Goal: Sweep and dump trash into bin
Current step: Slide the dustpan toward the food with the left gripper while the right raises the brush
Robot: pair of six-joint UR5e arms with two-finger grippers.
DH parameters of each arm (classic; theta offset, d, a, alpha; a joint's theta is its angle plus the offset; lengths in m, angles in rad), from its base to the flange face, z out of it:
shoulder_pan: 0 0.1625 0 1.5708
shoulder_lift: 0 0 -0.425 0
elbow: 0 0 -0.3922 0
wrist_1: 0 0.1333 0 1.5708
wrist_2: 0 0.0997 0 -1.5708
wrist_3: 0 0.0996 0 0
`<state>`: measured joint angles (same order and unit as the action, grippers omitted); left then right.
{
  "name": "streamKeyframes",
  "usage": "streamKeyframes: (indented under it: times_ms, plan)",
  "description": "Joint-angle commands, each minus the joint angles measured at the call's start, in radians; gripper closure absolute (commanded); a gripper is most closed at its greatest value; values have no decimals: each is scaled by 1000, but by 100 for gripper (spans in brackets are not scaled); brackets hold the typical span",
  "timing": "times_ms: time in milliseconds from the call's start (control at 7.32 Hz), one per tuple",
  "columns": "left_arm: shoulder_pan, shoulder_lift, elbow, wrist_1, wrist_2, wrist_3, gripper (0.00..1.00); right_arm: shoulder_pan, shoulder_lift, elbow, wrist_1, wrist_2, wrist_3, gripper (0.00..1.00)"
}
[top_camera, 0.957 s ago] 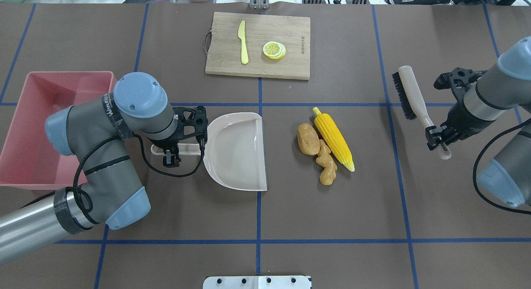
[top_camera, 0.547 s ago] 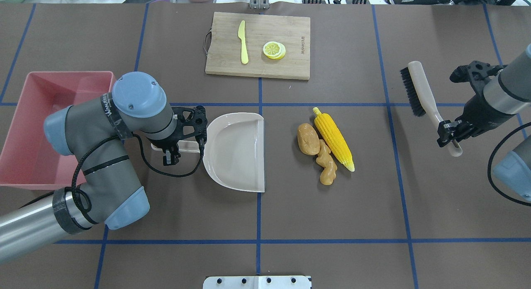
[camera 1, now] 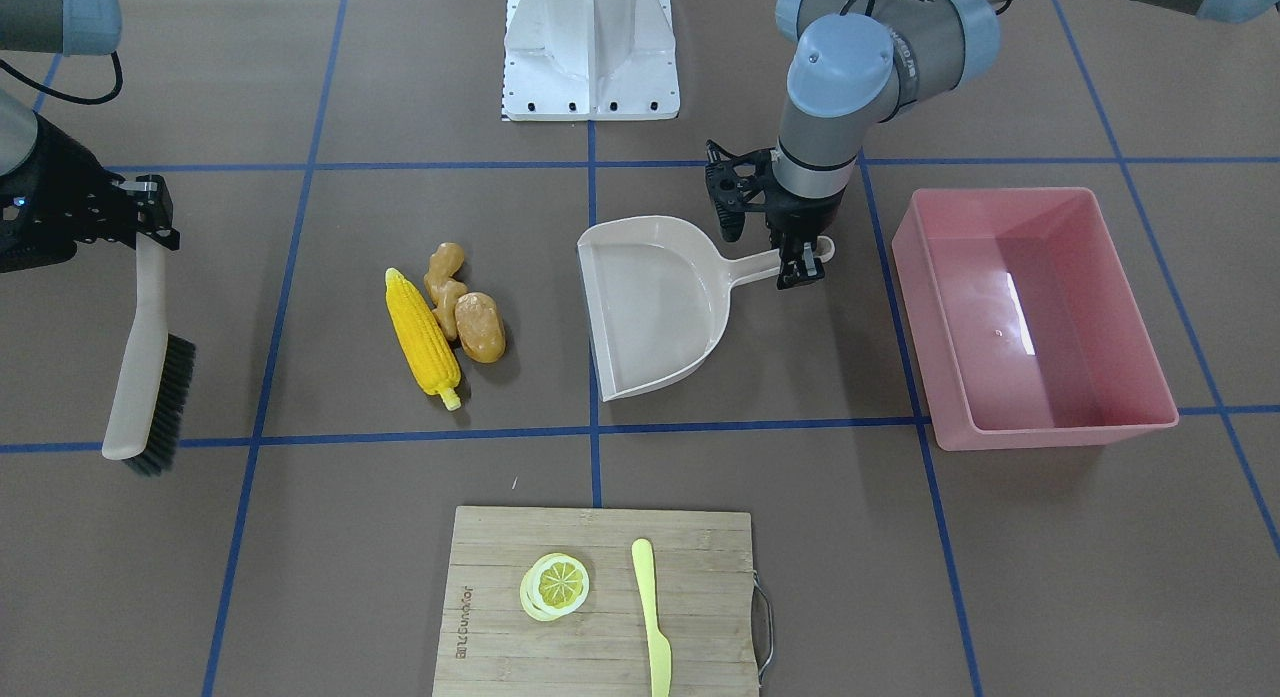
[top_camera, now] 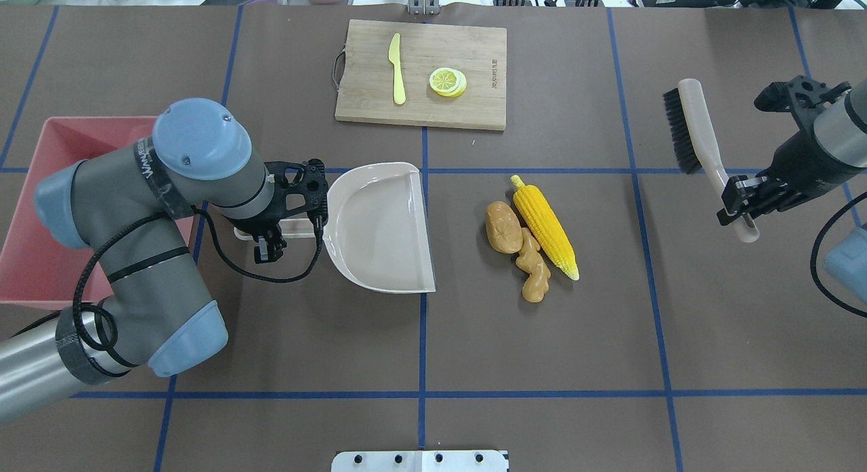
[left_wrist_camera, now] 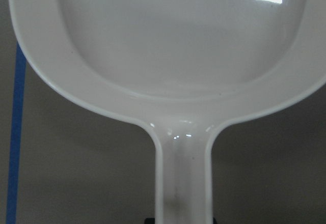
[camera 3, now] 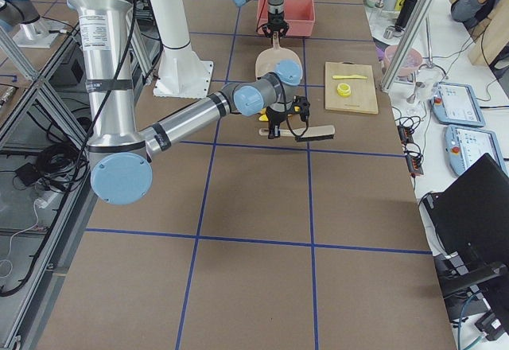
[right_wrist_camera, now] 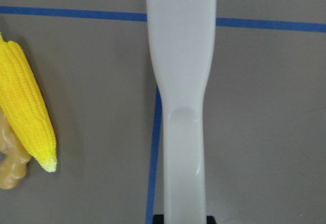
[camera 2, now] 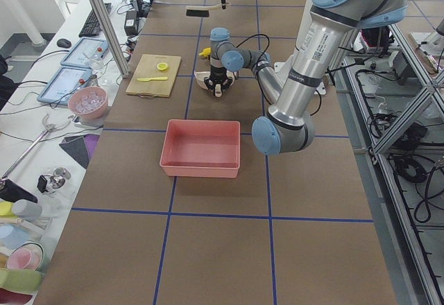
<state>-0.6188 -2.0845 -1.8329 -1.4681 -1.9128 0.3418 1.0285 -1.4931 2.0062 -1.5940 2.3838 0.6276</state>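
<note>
The three pieces of trash lie in a tight cluster on the desk [top_camera: 542,350], the corn cob [top_camera: 545,228] beside the potato [top_camera: 503,236] and the ginger root [top_camera: 534,275] tucked against both. None of them is in the bin [camera 1: 1050,432] yet. The two tools stand on opposite sides of them, which looks like the setup for a sweep. The left fingers [top_camera: 261,252] are clamped on the far end of the dustpan [top_camera: 379,228] handle, so the pan's straight open lip faces the pile across a short gap and can catch whatever is pushed its way. The soft shadow under the pan in the left wrist view suggests it is held slightly off the desk, though I cannot be sure. The right fingers [top_camera: 726,208] are closed around the thin end of the brush [top_camera: 704,137] handle. The brush is well out to the robot's right, apparently held above the desk, with its dark bristles turned toward the food. That grip leaves the whole head free to drag the pieces toward the pan. The bin sits on the robot's left, behind the pan's handle, close enough for the same arm to swing the loaded pan over and tip it. The cutting board [top_camera: 474,52], with its knife [top_camera: 397,69] and lemon slice [top_camera: 447,81], lies at the far side, out of the sweeping line.
</note>
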Motion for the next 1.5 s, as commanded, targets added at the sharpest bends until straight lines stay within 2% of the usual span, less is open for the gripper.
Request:
streamKeyframes:
  times_ms: [0, 273, 410, 547, 683, 820, 1093, 1366]
  plan:
    - [4, -99, 73, 52, 1, 0, 100, -1, 46, 22, 32, 28, 26, 100]
    - [42, -167, 162, 51, 6, 0, 100, 1, 30, 8, 35, 131, 26, 100]
    - [48, -177, 176, 49, 5, 2, 100, -1, 30, 9, 52, 174, 24, 100]
    - [48, -181, 178, 49, 3, 0, 100, 1, 10, 5, 109, 242, 27, 100]
    - [51, -189, 185, 48, 3, 0, 100, -1, -24, -6, 162, 262, 29, 100]
    - [51, -197, 190, 49, 1, 0, 100, 1, -97, -17, 295, 265, 35, 100]
    - [51, -204, 196, 49, 1, 0, 100, -4, -127, -88, 594, 256, 276, 100]
    - [51, -206, 202, 48, 1, 0, 100, -40, -118, -269, 1035, 247, 557, 100]
